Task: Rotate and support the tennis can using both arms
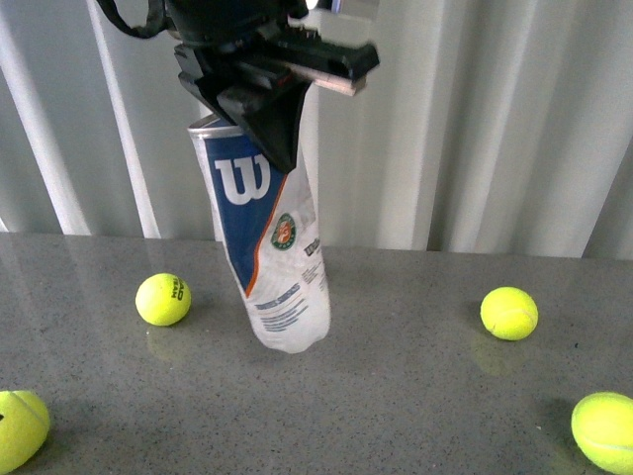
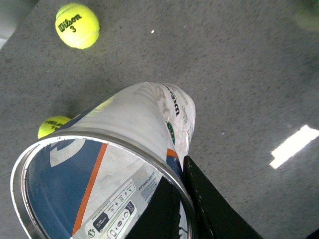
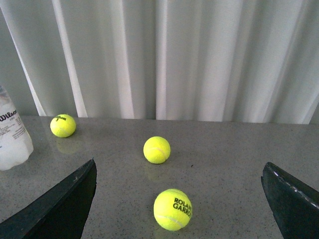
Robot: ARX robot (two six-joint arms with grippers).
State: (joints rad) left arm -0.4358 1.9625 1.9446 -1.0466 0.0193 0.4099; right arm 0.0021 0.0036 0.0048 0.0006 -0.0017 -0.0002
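Note:
The tennis can [image 1: 272,257] is a clear tube with a navy, white and orange Wilson label. It hangs nearly upright, tilted, with its open silver rim [image 2: 30,164] upward. Its closed end sits at or just above the grey tabletop [image 1: 396,396]; I cannot tell whether it touches. My left gripper [image 1: 259,127] comes down from above and is shut on the rim, one finger [image 2: 159,211] inside the can and one finger [image 2: 212,209] outside. My right gripper [image 3: 177,209] stands open low over the table, far from the can [image 3: 12,139], which shows at that view's edge.
Loose yellow-green tennis balls lie around: one [image 1: 163,299] left of the can, one [image 1: 508,313] to its right, one [image 1: 603,430] at the near right and one [image 1: 15,427] at the near left. A Roland Garros ball [image 3: 172,209] lies beyond the right fingers. White curtains [image 1: 475,119] hang behind the table.

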